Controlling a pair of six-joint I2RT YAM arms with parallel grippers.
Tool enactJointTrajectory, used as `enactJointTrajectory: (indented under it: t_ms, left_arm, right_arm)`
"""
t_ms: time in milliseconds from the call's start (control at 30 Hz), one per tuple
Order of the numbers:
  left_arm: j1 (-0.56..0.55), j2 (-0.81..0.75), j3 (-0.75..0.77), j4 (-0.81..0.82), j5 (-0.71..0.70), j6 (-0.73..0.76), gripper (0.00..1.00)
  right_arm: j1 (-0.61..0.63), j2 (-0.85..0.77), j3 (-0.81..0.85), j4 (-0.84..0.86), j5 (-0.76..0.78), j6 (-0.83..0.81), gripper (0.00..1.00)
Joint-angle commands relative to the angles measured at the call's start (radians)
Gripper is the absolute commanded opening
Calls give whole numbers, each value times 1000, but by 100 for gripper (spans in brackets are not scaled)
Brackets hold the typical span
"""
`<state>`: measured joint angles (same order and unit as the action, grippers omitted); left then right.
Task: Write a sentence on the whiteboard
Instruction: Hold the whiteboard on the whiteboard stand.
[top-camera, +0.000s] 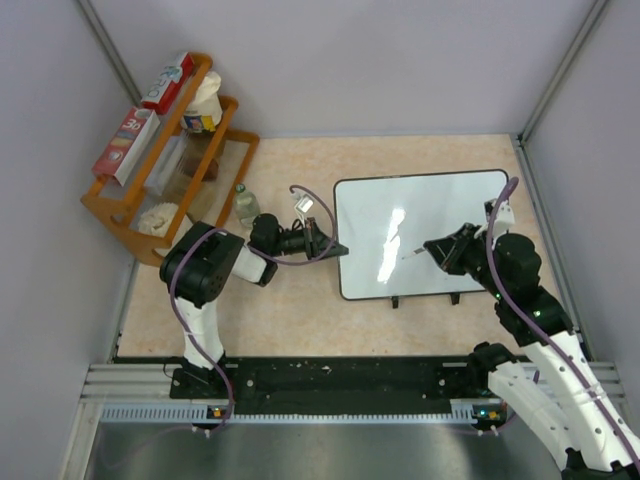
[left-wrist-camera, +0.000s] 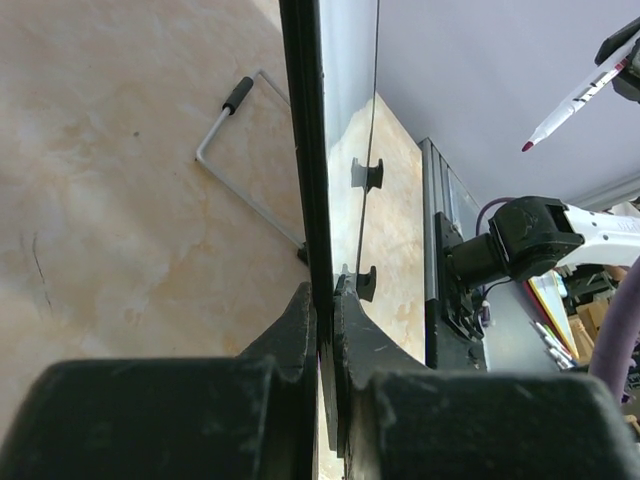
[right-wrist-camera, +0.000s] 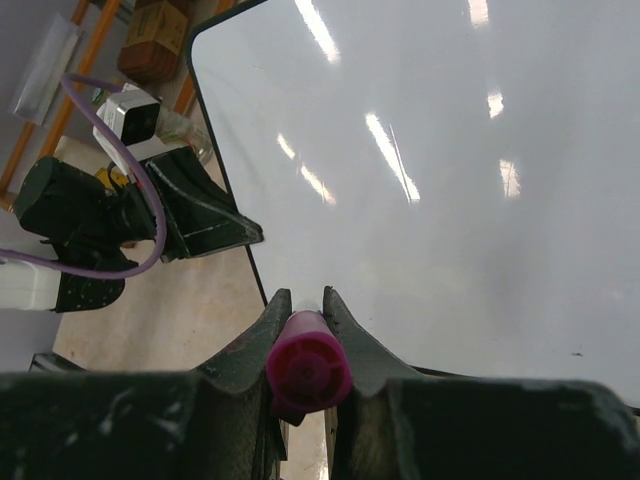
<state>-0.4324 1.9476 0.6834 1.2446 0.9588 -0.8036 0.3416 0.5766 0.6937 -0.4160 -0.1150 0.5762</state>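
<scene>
The whiteboard (top-camera: 430, 205) lies right of centre, glossy white with a thin black frame. My left gripper (top-camera: 335, 248) is shut on its left edge; the left wrist view shows the frame (left-wrist-camera: 305, 150) edge-on, pinched at my gripper (left-wrist-camera: 325, 295). My right gripper (top-camera: 432, 250) hovers over the board's right half, shut on a marker (top-camera: 412, 253) with a magenta end (right-wrist-camera: 308, 365). The marker's tip (left-wrist-camera: 527, 146) points toward the board. The sentence is out of view: the board surface (right-wrist-camera: 450, 200) shows only glare.
A wooden rack (top-camera: 120, 215) with boxes and jars stands at the back left. Beside it is a small bottle (top-camera: 245, 205). A bent wire stand (left-wrist-camera: 225, 130) lies on the table by the board. Grey walls close in on both sides.
</scene>
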Motion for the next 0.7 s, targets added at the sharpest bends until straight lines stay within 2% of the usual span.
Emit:
enactJointTrajectory:
  t_ms: [0,33,133,167,267,667]
  left_arm:
    - [-25,-22,-19,-5,86,121,0]
    - [-25,-26,-15,-35,78,130,1]
    - [-25,-50,4,-127,61,176,14]
    - [-25,-59,8,-158,46,191,21]
    - [-25,-101,25,-267,23,256,29]
    - [-14,-298,-7,-454,-113,365,52]
  right_arm:
    - [-13,-6,1,45,-9,-7,0]
    - [-15,-7,1,45,-8,-7,0]
    - [-13,-12,-2,43,-8,-6,0]
    - [-13,-14,-3,45,-6,-6,0]
    - [-15,-17,-6,45,-6,-3,0]
    - [-13,-21,-3,45,-8,-4,0]
